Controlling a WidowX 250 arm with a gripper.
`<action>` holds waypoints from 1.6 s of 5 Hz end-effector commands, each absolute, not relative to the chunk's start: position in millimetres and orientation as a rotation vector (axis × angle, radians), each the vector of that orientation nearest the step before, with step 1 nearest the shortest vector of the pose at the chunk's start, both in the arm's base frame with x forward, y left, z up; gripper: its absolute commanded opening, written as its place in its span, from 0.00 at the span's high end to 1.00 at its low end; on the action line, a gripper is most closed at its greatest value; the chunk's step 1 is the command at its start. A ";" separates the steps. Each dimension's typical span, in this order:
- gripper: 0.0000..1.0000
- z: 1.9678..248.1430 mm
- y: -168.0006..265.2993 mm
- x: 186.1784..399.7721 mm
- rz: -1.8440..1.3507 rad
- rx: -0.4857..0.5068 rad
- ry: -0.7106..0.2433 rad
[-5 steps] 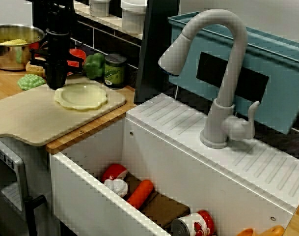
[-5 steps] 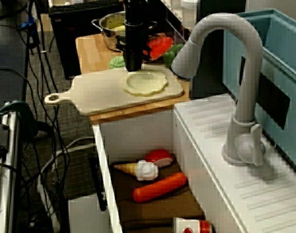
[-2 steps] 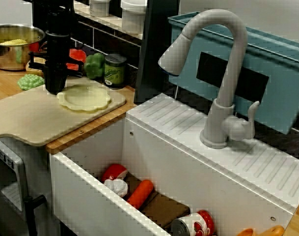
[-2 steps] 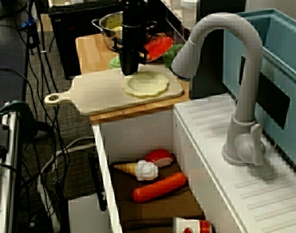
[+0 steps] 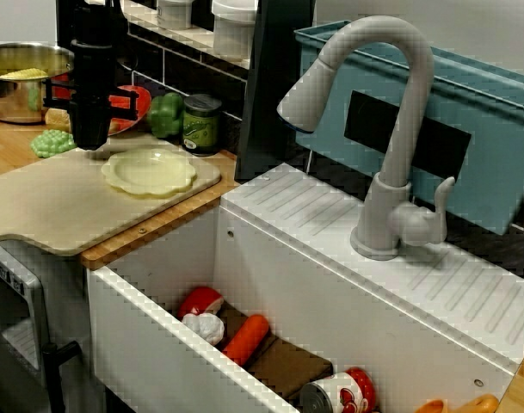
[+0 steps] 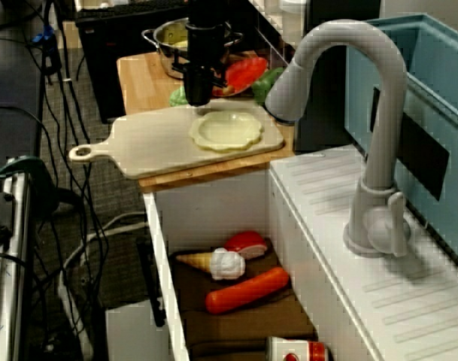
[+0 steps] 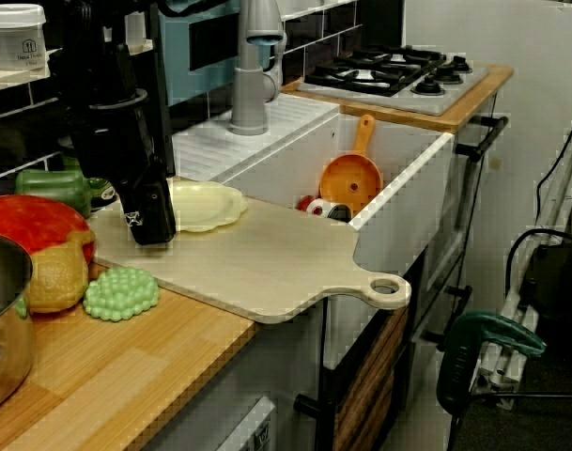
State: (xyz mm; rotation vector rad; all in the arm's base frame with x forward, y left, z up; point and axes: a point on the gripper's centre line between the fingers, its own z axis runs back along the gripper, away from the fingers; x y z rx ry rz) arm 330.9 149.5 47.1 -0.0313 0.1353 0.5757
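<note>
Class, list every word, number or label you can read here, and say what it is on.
No text reads clearly.
White jar: label print too blurred to read.
Green can: label too small to read.
Red-and-white can: pattern only, no legible words.

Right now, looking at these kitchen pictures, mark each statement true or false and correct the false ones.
1. The pale plate lies on the cutting board. True.
2. The carrot lies on the cutting board. False: it lies down in the sink.
3. The pincer is over the cutting board, beside the plate. True.
4. The metal pot stands in the sink. False: it stands on the wooden counter.
5. A grey tap stands behind the sink. True.
</note>
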 end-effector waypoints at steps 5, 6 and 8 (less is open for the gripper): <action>1.00 82.0 177.9 332.7 0.015 0.051 -0.220; 1.00 82.2 164.2 339.9 -0.017 0.029 -0.191; 1.00 82.4 145.2 357.8 -0.023 0.039 -0.177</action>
